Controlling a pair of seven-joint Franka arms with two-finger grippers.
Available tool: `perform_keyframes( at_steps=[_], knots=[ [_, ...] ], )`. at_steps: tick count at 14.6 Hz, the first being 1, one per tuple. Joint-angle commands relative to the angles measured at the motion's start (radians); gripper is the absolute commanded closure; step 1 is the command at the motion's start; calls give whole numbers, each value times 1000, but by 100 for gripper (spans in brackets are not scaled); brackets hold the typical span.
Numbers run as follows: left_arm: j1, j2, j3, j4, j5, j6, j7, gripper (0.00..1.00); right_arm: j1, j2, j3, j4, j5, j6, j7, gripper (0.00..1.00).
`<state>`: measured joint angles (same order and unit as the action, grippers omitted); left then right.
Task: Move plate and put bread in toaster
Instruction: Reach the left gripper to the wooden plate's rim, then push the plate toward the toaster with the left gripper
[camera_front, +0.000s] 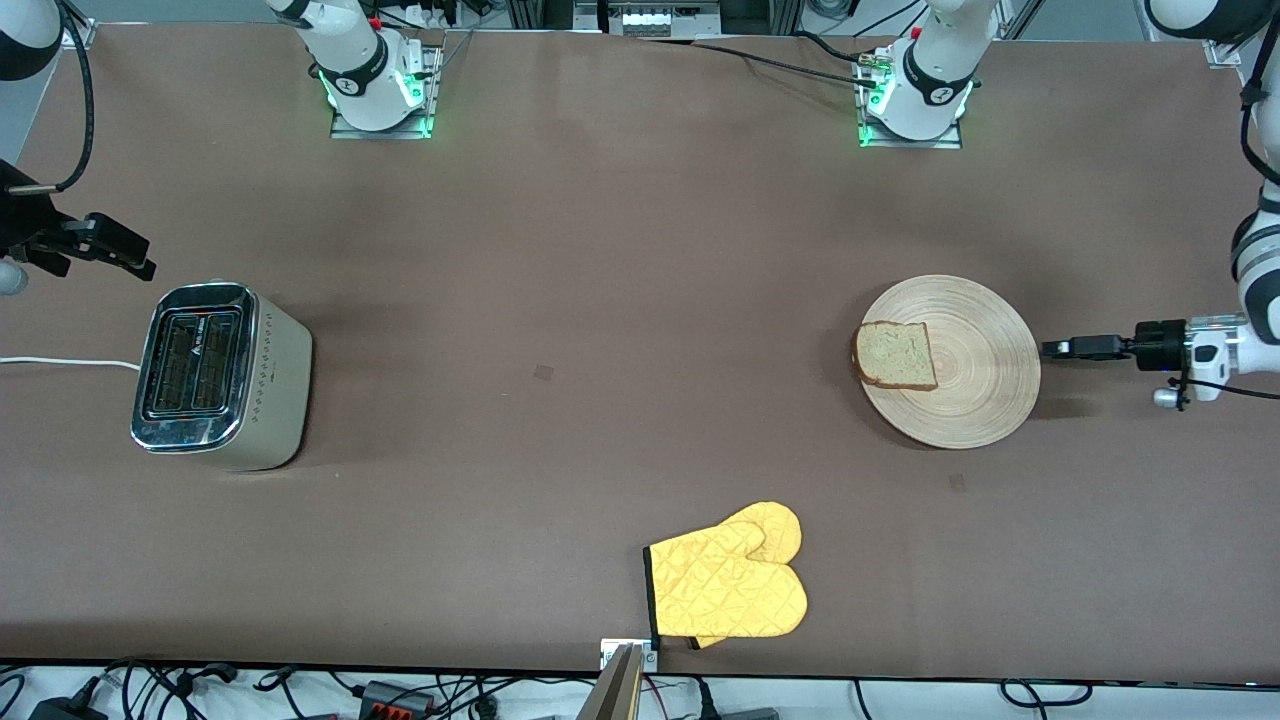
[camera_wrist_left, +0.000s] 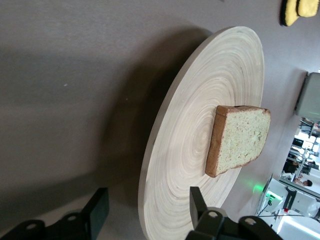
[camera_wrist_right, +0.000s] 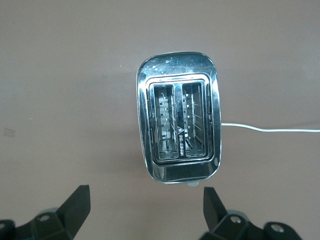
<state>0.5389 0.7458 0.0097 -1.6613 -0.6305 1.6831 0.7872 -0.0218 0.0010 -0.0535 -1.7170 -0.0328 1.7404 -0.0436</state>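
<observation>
From the front, the left gripper is sitting low just beside the round light wooden plate, whose edge nearer the right arm's end is carrying the crusted bread slice. The left wrist view is showing its fingers parted astride the plate's rim without touching. The right wrist view is showing the right gripper hanging wide open over the chrome two-slot toaster.

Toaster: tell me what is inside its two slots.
Both slots of the toaster show only bare wire racks, with no bread in them. The bread lies on the plate. The slot bottoms are visible.
</observation>
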Motion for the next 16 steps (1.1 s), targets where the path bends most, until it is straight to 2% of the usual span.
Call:
perform_keyframes(
  at_steps=[1, 5, 9, 11, 13, 16],
  knots=[
    [7, 30, -16, 15, -44, -11, 69, 37, -4, 16, 3, 20, 14, 1, 10, 0],
    [1, 58, -24, 14, -64, -13, 107, 56, -6, 14, 1, 22, 13, 1, 10, 0],
    [0, 63, -24, 14, -64, -22, 133, 85, -6, 14, -2, 22, 13, -1, 10, 0],
    [0, 64, -24, 20, -61, -43, 135, 96, -6, 14, -2, 23, 13, -2, 10, 0],
    [-2, 55, -25, 31, -61, -104, 141, 97, -6, 16, -2, 24, 14, -1, 10, 0],
    [-3, 57, -76, 86, -75, -125, 116, 97, -6, 16, -2, 24, 13, 1, 10, 0]
  ],
)
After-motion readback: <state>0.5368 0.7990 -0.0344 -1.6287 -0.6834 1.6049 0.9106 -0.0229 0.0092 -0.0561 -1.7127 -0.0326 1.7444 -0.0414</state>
